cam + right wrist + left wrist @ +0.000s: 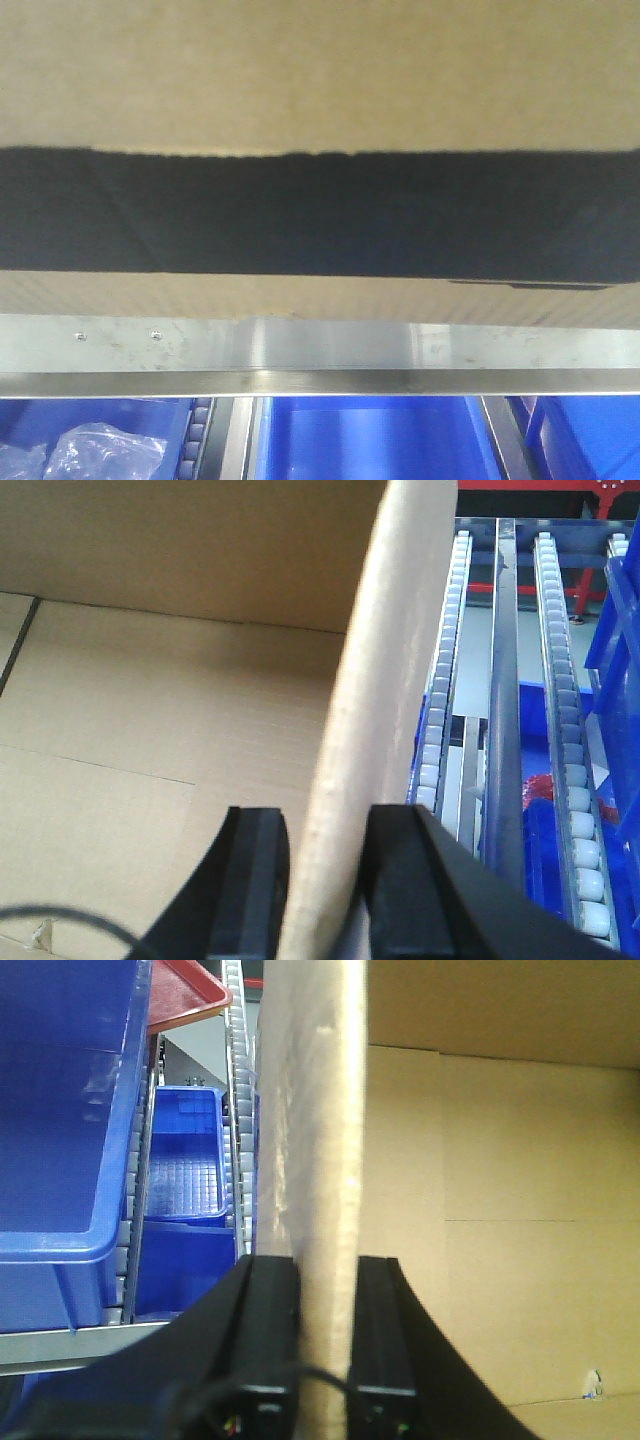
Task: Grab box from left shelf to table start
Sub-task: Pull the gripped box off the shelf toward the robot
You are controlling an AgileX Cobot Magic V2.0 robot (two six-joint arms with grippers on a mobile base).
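The brown cardboard box (300, 70) with a wide black panel fills the front view, just above the shelf's steel front rail (320, 345). My left gripper (325, 1280) is shut on the box's left wall (310, 1110), one finger outside, one inside the open box. My right gripper (325, 835) is shut on the box's right wall (380, 660) in the same way. The box's empty inside (150, 700) shows in both wrist views. White roller tracks (565, 680) of the shelf run beside the box.
Blue plastic bins (60, 1110) sit left of the box, with a red tray (195, 990) behind them. More blue bins (370, 440) sit on the level below the rail, one holding a clear plastic bag (100, 450). A grey bar (503, 730) runs between roller tracks on the right.
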